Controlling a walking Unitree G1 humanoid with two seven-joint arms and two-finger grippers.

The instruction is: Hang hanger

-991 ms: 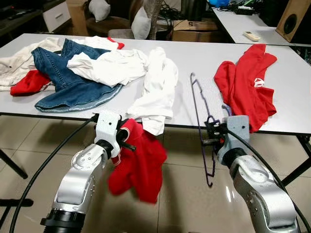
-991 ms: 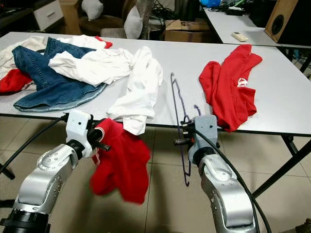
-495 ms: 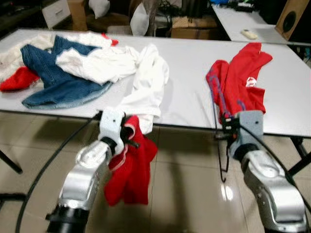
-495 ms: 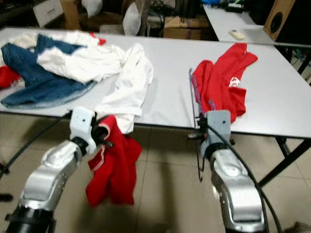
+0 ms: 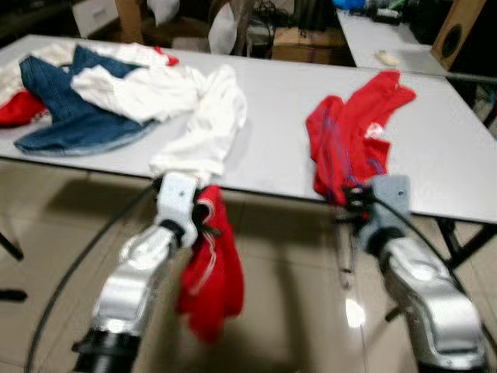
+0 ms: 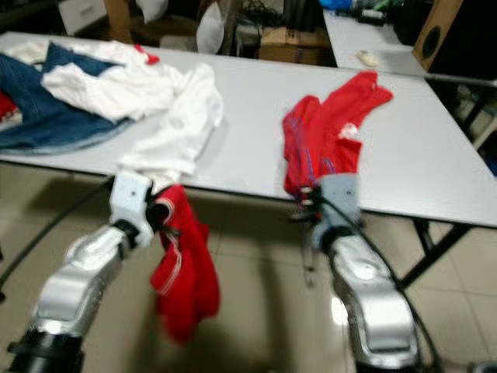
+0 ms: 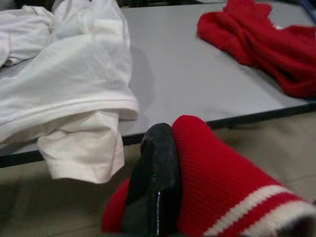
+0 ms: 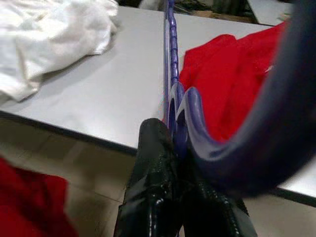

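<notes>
At the counter's point(image 5: 272, 116) near edge, both hands hold something.
The right hand point(image 8: 170, 163) is clamped on the purple hanger point(image 8: 170, 64), beside a red garment point(image 5: 349, 136) on the counter; the left hand point(image 7: 155, 182) grips a red sweater point(image 5: 211, 272) hanging below the edge, by a white shirt point(image 5: 203, 128).

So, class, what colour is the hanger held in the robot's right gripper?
The hanger is purple, clearest in the right wrist view, clamped in the right gripper.
</notes>
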